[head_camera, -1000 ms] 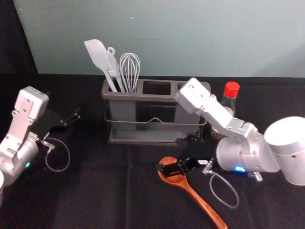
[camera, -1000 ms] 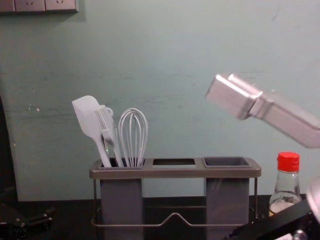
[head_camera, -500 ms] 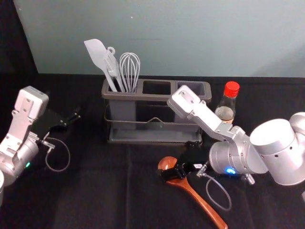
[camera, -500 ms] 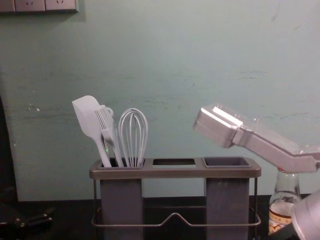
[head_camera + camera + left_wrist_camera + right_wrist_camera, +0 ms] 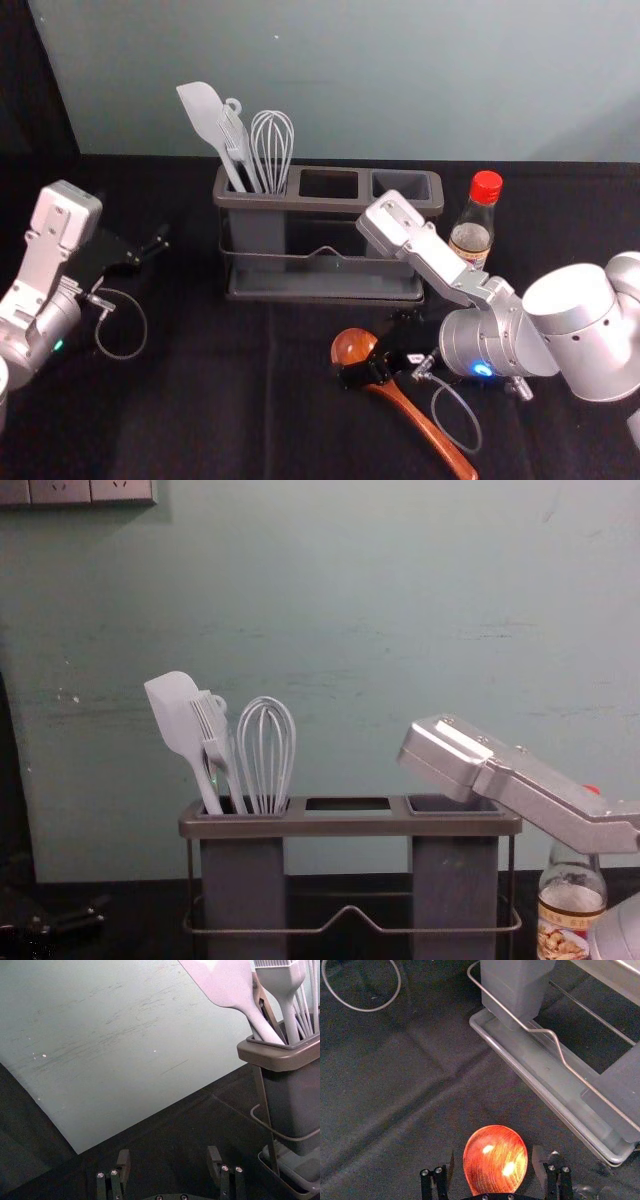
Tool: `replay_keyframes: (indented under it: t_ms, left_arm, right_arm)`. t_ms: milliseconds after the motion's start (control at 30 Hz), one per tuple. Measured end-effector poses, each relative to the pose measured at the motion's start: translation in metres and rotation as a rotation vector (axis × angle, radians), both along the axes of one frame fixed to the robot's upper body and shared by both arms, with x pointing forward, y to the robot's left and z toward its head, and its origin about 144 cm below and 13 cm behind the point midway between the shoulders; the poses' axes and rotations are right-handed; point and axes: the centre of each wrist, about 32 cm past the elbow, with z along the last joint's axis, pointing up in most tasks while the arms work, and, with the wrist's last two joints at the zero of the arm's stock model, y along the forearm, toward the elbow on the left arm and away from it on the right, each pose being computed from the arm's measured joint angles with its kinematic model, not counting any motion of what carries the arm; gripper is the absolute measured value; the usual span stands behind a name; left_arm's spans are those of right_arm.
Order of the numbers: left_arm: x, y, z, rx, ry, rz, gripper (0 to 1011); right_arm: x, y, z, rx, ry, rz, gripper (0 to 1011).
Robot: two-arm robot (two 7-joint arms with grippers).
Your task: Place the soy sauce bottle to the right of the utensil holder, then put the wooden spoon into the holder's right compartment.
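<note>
Held R gripper (image 5: 494, 1155), fingers spread, about wooden spoon (image 5: 430, 431) on cloth (image 5: 200, 420), w/ L gripper (image 5: 169, 1151) idle L of holder (image 5: 320, 204) & soy bottle (image 5: 472, 236) R of it; prob. risked slip or swivel b/c of pinching curved bowl (image 5: 492, 1172).

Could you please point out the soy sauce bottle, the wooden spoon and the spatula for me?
Soy sauce bottle (image 5: 471, 239): head view, on its label.
Wooden spoon (image 5: 425, 427): head view, on its handle.
Spatula (image 5: 177, 712): chest view, on its broad blade.
</note>
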Motion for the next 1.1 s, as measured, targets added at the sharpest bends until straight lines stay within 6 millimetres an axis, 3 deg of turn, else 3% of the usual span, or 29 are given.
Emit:
replay_keyframes:
  t_ms: [1100]
  left_arm:
    - [0.000,0.000,0.000,0.000,0.000,0.000,1005]
  right_arm:
    - [0.005,0.004,-0.012,-0.013,0.020,-0.025,1003]
